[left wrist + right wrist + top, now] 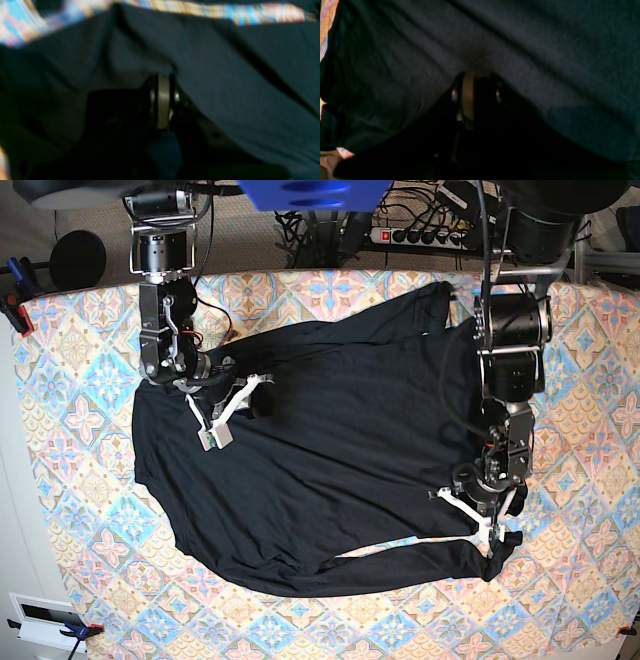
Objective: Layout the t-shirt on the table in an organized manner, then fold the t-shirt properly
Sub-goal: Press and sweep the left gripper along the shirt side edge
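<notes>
The black t-shirt [340, 450] lies spread across the patterned table [80, 380], body mostly flat, one long sleeve along the near edge and another toward the far side. My left gripper [492, 542] sits at the shirt's near right corner, shut on a bunch of its fabric. In the left wrist view the closed fingers [163, 100] show against dark cloth [225, 75]. My right gripper [240, 412] hovers above the shirt's left part. In the right wrist view creases in the fabric [520, 50] run toward its tips [477, 75], which are part open and empty.
A power strip and cables [430, 230] lie beyond the table's far edge. Clamps hold the tablecloth at the left edge [15, 310] and the near left corner [75, 630]. Bare patterned cloth [590, 600] borders the shirt on all sides.
</notes>
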Available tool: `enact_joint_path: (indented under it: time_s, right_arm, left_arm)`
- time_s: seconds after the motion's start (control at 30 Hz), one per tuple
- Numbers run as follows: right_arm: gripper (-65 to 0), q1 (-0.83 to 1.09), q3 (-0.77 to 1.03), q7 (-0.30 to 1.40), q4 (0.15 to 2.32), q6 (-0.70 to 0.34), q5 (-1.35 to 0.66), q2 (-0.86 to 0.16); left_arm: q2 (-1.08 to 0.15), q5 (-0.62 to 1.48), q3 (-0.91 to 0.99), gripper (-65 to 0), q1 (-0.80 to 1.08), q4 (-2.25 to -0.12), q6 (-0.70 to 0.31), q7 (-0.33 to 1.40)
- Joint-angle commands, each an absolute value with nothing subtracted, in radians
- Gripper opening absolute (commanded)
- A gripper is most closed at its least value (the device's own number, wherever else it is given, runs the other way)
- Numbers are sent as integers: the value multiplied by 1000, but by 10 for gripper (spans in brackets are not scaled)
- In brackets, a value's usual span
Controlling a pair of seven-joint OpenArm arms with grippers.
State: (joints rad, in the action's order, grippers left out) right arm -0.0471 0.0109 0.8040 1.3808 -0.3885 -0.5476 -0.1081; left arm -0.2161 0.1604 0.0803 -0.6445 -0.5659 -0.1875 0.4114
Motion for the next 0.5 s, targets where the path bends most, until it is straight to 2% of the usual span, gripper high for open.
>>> enact_joint_path:
  time_s: [0.0, 0.17, 0.47]
  right_arm:
    - [-556, -62, 13, 794, 1395, -395, -558, -113]
    - [-556, -62, 15, 794, 1395, -395, -558, -116]
    - [-556, -62, 13, 794, 1395, -395, -558, -116]
  left_arm:
    - [-217, 157, 85, -650, -687, -579, -193, 387]
    - [-252, 143, 81, -650, -713, -578, -145, 387]
    - [-331, 147, 84, -650, -682, -575, -147, 390]
